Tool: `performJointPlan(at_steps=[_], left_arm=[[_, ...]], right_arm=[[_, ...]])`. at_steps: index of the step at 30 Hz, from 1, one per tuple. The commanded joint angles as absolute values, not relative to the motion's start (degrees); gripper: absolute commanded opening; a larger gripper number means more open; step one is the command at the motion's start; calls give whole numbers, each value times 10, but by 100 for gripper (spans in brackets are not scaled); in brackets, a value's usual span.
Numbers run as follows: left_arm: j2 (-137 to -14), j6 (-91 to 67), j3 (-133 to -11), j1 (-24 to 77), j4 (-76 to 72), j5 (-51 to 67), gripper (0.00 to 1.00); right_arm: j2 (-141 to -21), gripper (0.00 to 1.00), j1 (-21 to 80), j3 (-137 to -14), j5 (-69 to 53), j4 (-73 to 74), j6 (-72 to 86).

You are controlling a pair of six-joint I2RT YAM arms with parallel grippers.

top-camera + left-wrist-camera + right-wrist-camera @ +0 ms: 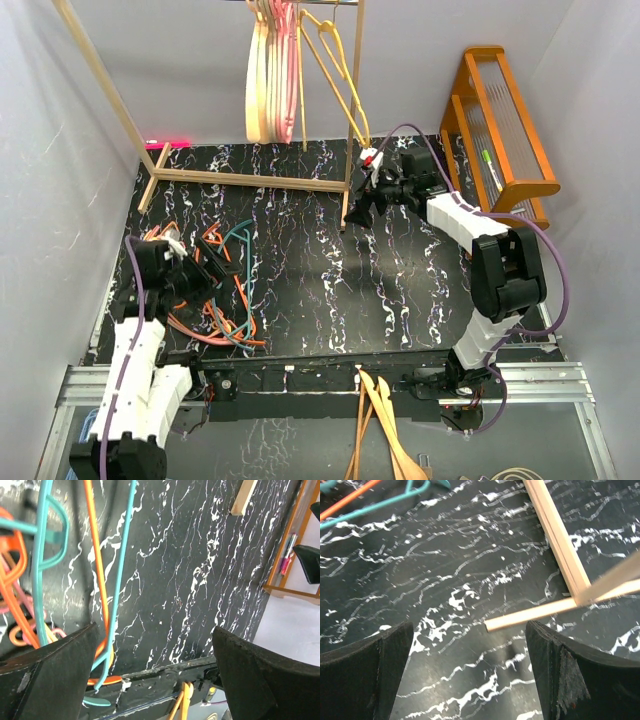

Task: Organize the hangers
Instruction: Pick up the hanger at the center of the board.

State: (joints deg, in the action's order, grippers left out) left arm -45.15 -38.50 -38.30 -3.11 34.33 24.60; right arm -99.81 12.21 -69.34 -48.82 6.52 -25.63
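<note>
The white-shelled left arm (135, 372) and white-shelled right arm (458, 214) have black joint housings (508, 272), looping purple cables (557, 285) and black wedge-shaped fingers (580, 680) (matte, edges scuffed).

On the black, white-veined marbled tabletop (330, 270), a tangle of thin orange, teal and pink hangers (232, 325) lies at the left, and the left gripper (205, 262) sits over it with jaws spread. A bunch of cream and pink hangers (272, 80) and a yellow hanger (340, 88) hang from the light wooden garment rack (250, 178) at the back. The right gripper (362, 215), fingers apart, is near the rack's right foot, with an orange wooden shelf (520, 150) beyond it.
</note>
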Motion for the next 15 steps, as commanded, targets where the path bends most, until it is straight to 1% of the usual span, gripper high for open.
performJointPlan(at_steps=[1,4,6,8,11,13,15], left_arm=[[-399,-470,-335,-28,398,229,93],[-420,-459,-325,-27,417,201,92],[-438,-452,-324,-27,421,196,92],[-449,-456,-315,-27,409,210,92],[-454,-469,-302,-27,396,217,91],[-459,-477,-303,-27,393,206,92],[-461,-485,-305,-28,397,185,92]], right_arm=[[-986,98,135,-733,-508,85,-244],[-984,98,146,-716,-539,61,-233],[-984,98,171,-711,-532,68,-255],[-986,98,210,-718,-501,94,-312],[-1011,98,257,-739,-466,107,-391],[-1039,98,265,-765,-486,109,-413],[-1064,98,266,-799,-508,110,-394]])
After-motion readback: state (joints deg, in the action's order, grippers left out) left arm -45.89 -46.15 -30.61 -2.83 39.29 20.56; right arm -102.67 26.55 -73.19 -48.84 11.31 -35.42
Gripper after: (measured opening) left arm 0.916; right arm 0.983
